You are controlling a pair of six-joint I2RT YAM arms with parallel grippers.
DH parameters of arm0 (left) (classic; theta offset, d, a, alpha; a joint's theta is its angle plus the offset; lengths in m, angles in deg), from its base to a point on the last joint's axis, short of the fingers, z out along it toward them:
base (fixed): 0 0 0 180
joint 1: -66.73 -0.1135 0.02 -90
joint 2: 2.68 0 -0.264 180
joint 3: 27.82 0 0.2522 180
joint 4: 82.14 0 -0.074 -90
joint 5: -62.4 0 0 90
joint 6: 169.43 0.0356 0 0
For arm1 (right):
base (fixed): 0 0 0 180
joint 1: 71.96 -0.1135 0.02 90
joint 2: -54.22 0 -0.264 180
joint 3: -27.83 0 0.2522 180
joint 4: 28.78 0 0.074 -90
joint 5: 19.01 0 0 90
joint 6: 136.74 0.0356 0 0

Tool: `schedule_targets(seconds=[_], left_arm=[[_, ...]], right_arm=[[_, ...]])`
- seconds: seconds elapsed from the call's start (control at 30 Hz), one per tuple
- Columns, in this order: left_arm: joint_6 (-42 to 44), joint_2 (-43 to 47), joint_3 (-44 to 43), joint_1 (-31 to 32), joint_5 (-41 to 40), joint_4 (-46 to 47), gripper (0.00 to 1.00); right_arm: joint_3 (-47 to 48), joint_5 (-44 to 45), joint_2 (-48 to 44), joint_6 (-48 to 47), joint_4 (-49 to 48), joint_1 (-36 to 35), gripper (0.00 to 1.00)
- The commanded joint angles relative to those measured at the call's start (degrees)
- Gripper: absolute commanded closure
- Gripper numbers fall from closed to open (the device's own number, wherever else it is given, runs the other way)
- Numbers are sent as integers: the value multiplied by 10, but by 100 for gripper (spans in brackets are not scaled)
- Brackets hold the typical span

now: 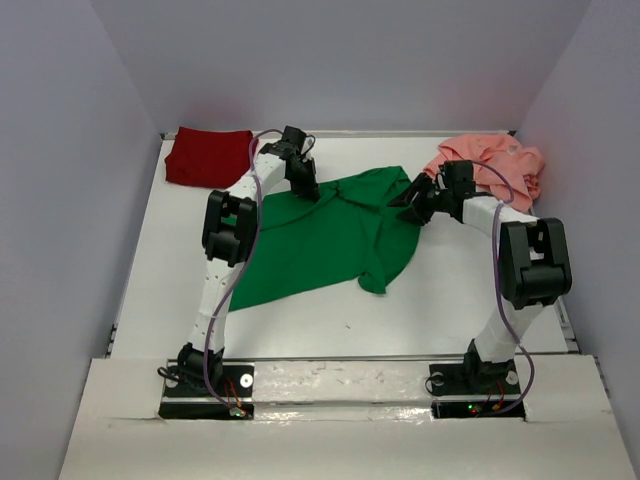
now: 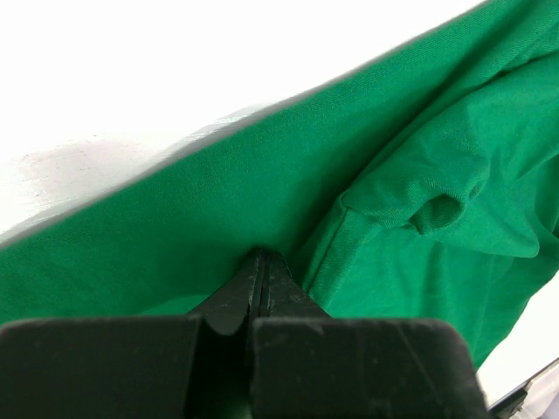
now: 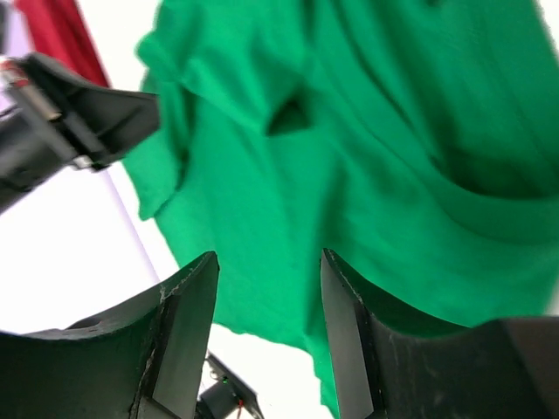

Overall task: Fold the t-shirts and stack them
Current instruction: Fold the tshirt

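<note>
Left gripper (image 2: 259, 269) was clamped on the far edge of the green t-shirt (image 1: 320, 240) mid-table, so I'd say you were at the spread-it-flat step.
Right gripper (image 3: 267, 257) hung wide apart beside the rumpled right side, gripping nothing; next it'd need to pinch that edge and pull. Dark red t-shirt (image 1: 205, 155) lay far-left, salmon pink t-shirt (image 1: 495, 160) was heaped far-right. No readable logos or writing.

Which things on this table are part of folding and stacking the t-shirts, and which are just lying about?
Part of the job: bright green cloth t-shirt, mid-table, pinched by the left gripper; dark red cloth t-shirt, far left corner; salmon pink cloth t-shirt, far right corner; right gripper, open.

Not part of it: white table; purple cables on the arms.
</note>
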Motion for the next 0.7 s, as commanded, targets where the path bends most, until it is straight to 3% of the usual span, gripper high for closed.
schedule_targets(seconds=[0.0, 0.67], left_arm=[[20, -19, 10, -9, -46, -66, 100], [17, -26, -7, -8, -50, -86, 100]], right_arm=[[24, -41, 31, 28, -78, -5, 44], [49, -55, 138, 42, -190, -5, 47]])
